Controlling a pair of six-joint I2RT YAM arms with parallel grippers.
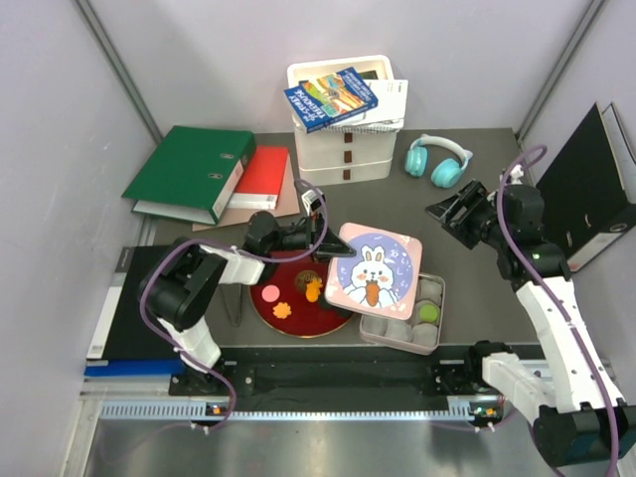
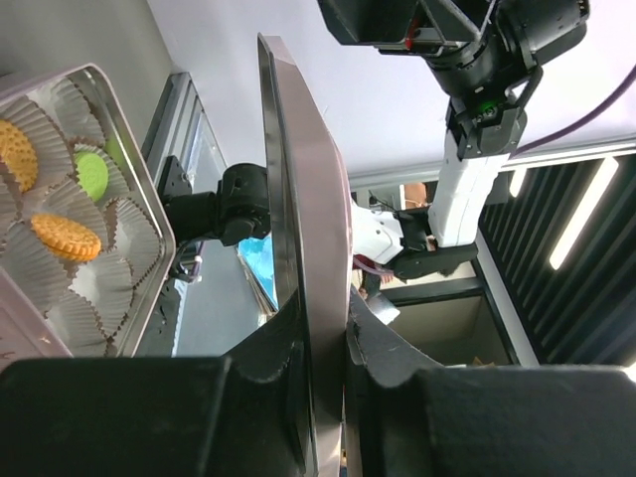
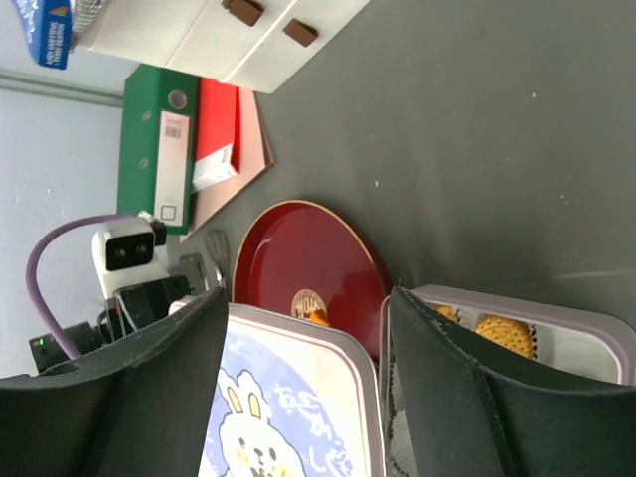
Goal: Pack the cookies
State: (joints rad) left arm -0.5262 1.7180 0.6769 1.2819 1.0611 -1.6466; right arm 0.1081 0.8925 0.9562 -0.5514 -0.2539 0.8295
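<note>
Several cookies (image 1: 281, 309) near left end effector (image 1: 336, 251)

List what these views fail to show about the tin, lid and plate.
Top external: the bunny lid covers part of the tin and the red plate, so the cookies cannot all be counted.
Left wrist: the left edge cuts off the tin; the lid shows only edge-on.
Right wrist: fingers of the right gripper and the lid hide much of the plate and tin.
</note>
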